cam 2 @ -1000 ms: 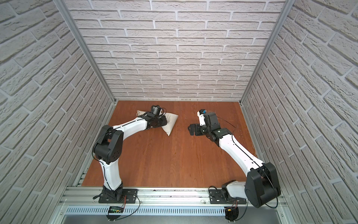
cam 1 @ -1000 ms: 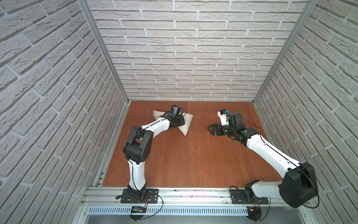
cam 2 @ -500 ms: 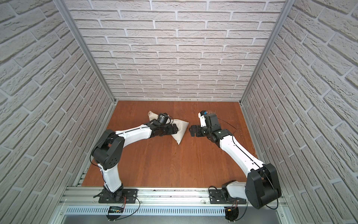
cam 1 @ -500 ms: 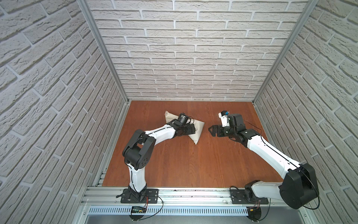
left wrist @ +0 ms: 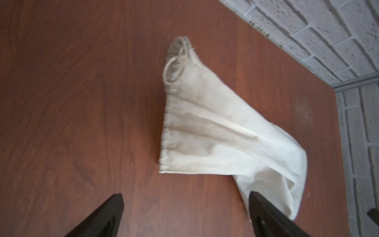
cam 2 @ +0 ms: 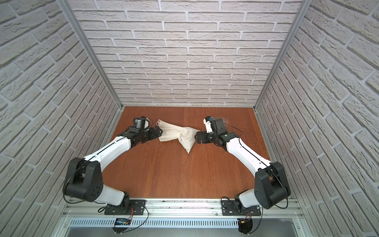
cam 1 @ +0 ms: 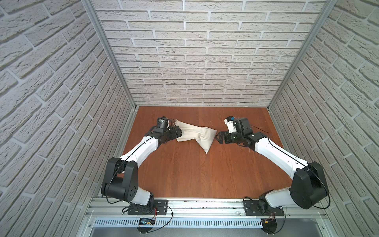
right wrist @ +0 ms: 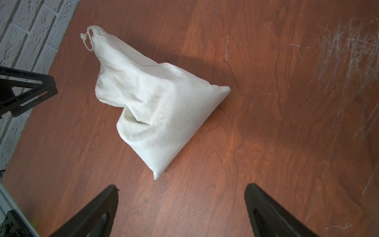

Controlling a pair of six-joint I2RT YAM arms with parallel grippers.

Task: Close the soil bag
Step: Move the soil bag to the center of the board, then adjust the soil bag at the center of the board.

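The soil bag (cam 1: 194,134) (cam 2: 180,134) lies on the brown wooden bench (cam 1: 184,174), in the back half, between the two arms. It is a cream-white cloth sack. It is bent in the middle, so one part points at the left arm and one corner points to the front.

The left pincer (cam 1: 178,132) (cam 2: 158,132) is right beside the bag's mouth end. From the left wrist view, the left pincer (left wrist: 186,194) is spread wide and grasps nothing. One of its black fingers (left wrist: 266,215) sits in front of a corner of the bag (left wrist: 215,133) in that view. I cannot tell if it touches the cloth. In the right wrist view the left pincer (right wrist: 26,92) stands a little apart from the bag (right wrist: 155,102).

The right pincer (cam 1: 218,137) (cam 2: 198,137) is at the other end, just beside the fat part of the bag. In the right wrist view the right pincer (right wrist: 182,186) is also spread wide and empty. A pointy corner of the bag sits just ahead of its two fingers, not between them.

The hem at the bag's mouth is wrinkled and lies flat on the bench. A thin cord (right wrist: 89,41) (left wrist: 174,67) hangs out in a small loop with a knot at the corner nearest the back wall.

The bench has pale scratches (right wrist: 344,41) on the right arm's side. White brick walls (cam 1: 205,61) stand around the bench on three sides.
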